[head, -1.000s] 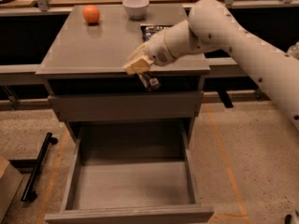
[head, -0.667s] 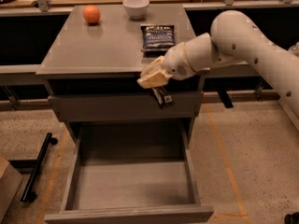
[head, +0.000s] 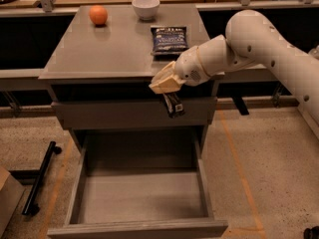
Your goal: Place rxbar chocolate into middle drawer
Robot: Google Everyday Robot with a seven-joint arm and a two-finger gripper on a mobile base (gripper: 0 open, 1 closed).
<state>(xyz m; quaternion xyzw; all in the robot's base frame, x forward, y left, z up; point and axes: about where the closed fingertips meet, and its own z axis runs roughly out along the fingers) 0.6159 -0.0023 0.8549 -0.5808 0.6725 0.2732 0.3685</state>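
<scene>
My gripper (head: 168,89) hangs at the end of the white arm, in front of the cabinet's top edge, and is shut on the rxbar chocolate (head: 173,104). The small black bar hangs down from the fingers in front of the closed grey drawer front (head: 109,114). Below it the middle drawer (head: 139,199) is pulled open; its flat grey floor holds nothing. The bar is above the drawer's back right part.
On the cabinet top (head: 114,49) lie a dark blue snack bag (head: 169,39), a white bowl (head: 146,7) and an orange (head: 98,15). A black bar on wheels (head: 40,178) lies on the floor at the left. A cardboard box corner (head: 7,198) shows at far left.
The arm has moved forward and down off the cabinet top, carrying the black bar lower in front of the closed drawer front.
</scene>
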